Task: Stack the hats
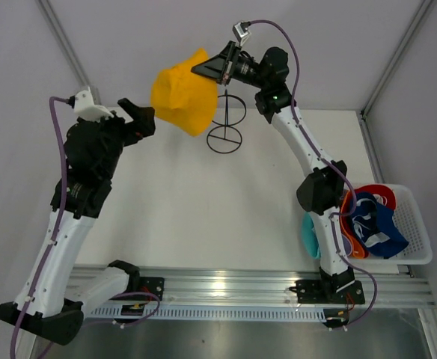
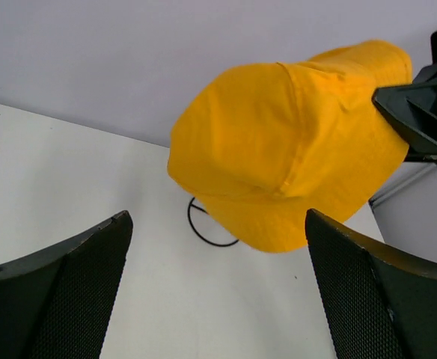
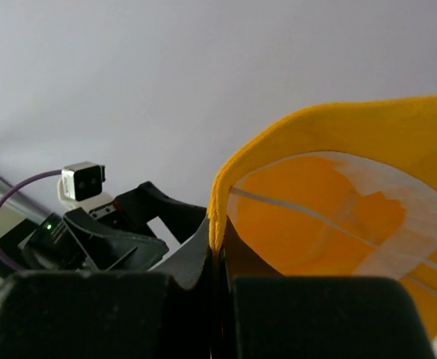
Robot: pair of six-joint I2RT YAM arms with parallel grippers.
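Observation:
My right gripper (image 1: 203, 69) is shut on the brim of a yellow hat (image 1: 182, 91) and holds it in the air at the back of the table, just left of the black wire stand (image 1: 226, 126). The brim edge (image 3: 217, 217) sits pinched between its jaws. The hat (image 2: 293, 142) fills the upper right of the left wrist view. My left gripper (image 1: 142, 116) is open and empty, just left of the hat and apart from it. More hats, navy blue (image 1: 376, 224), orange (image 1: 351, 232) and teal (image 1: 309, 235), lie in and beside the basket.
A white mesh basket (image 1: 417, 232) sits at the table's right edge, by the right arm's base. The wire stand's lower ring (image 2: 207, 228) rests on the white table under the hat. Grey walls close in the back and the sides.

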